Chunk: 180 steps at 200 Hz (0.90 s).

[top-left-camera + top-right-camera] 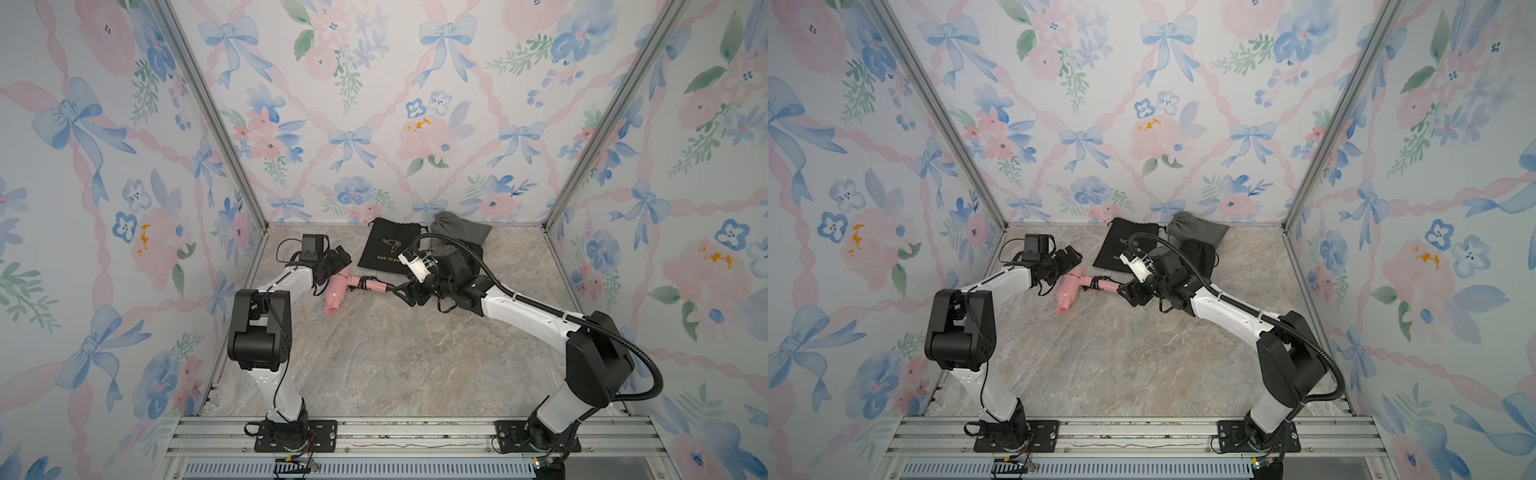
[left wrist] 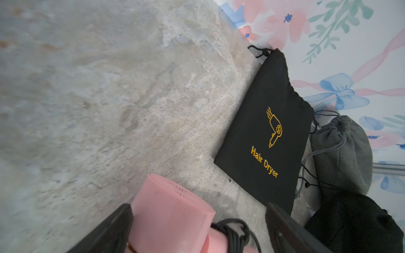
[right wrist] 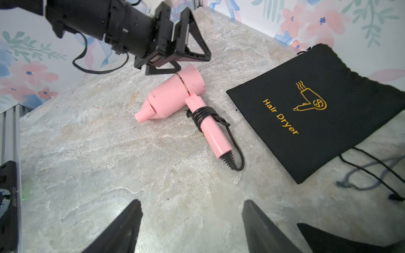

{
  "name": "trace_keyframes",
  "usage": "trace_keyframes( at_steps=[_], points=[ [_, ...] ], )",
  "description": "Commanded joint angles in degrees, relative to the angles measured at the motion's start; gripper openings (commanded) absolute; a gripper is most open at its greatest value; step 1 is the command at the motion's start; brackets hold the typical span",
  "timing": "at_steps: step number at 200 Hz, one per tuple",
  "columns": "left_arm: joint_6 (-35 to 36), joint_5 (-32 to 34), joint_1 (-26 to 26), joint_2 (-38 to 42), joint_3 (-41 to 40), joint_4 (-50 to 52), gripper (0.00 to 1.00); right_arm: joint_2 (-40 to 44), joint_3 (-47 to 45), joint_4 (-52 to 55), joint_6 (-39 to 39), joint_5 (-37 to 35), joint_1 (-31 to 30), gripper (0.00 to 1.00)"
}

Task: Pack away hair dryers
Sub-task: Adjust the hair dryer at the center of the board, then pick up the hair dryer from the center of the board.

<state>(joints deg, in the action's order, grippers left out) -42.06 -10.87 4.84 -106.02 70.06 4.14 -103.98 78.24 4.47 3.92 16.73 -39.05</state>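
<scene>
The only clear wording is "Hair Dryer", in gold letters on the flat black fabric drawstring pouch (image 2: 247, 140) lying near the far edge of the marble-patterned table (image 2: 109, 109). Above the words stands a gold line drawing of a hair dryer. Both wrist views show the print whole; in both top views its end is hidden. A black robot part (image 3: 8, 181) bears a small white code, seemingly beginning J026; the rest is too small to trust.
</scene>
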Motion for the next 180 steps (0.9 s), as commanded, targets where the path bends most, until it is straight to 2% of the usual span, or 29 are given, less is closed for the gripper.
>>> trace_keyframes(
  at_steps=[1, 44, 63, 88, 180],
  points=[
    [1.58, -2.32, 1.92, -1.82, 2.43, -0.10, 0.95, -3.36, 3.37, 3.32, 6.15, 1.12, 0.02, 0.75],
    [4.28, -2.22, 0.47, 1.48, -0.01, 0.22, 0.95, -12.08, 11.48, 6.31, 5.70, -0.03, -1.69, 0.75],
    [4.66, -1.72, -0.59, 2.61, -1.39, 0.09, 0.95, -15.60, 13.98, 5.73, 3.43, -2.35, -3.19, 0.75],
    [5.25, -1.90, -2.08, 3.30, -2.53, 0.12, 0.95, -19.56, 15.48, 3.26, -0.52, -1.46, -3.43, 0.75],
    [8.00, -1.09, -3.18, 4.48, -3.26, 0.14, 0.96, -33.23, 31.27, 10.70, -0.09, -3.78, -4.53, 0.76]
  ],
)
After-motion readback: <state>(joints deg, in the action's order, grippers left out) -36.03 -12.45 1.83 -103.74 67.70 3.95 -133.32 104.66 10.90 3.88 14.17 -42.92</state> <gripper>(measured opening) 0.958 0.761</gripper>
